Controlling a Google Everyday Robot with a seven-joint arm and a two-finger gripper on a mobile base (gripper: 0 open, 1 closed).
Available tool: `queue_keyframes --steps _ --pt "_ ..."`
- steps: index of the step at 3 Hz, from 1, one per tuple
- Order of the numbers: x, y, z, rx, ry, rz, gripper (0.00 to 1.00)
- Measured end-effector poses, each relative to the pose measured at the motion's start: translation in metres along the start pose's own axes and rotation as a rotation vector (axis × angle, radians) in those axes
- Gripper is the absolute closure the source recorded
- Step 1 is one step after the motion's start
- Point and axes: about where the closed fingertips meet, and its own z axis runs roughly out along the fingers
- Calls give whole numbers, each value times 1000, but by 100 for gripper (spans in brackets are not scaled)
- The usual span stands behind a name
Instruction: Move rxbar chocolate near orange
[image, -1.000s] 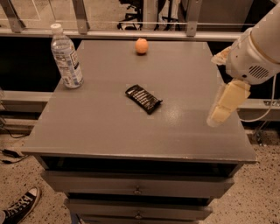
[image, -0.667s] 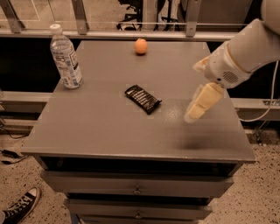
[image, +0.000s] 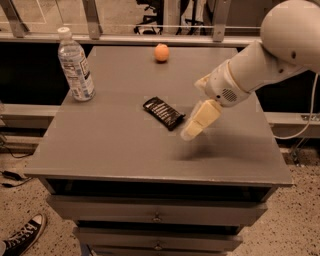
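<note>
Camera view, looking down on a grey table (image: 110, 145) with drawers (image: 157, 217) beneath its front edge. At far left, on the floor, the toe of a black-and-white shoe (image: 22, 239) enters the picture. On the table's left rear corner stands a clear water bottle (image: 76, 65), upright and capped. Near the middle of the top lies the rxbar chocolate (image: 163, 113), flat on the surface and angled, its black wrapper with white lettering facing up. Behind it, close to the rear edge and well apart from the bar, sits the orange (image: 161, 52); the bare tabletop lies between the two. Just to the right of the bar hangs the gripper (image: 191, 131), cream-coloured and pointing down and leftward, its tip just beside the bar's right end and low over the table. It does not touch the wrapper, and it is open; the bar lies flat on the table and does not look lifted. The white arm (image: 260, 60) reaches in from the upper right, and a pale cable (image: 300, 131) loops beyond the table's right edge.

Progress, as judged: the approach to the bar is nearly complete. The grasp, the carry toward the rear edge and the placing of the bar near the orange are not yet done.
</note>
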Motion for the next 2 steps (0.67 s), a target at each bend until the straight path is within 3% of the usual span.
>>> queue_keyframes --steps 2 --pt "-8 -3 47 -8 -34 33 0"
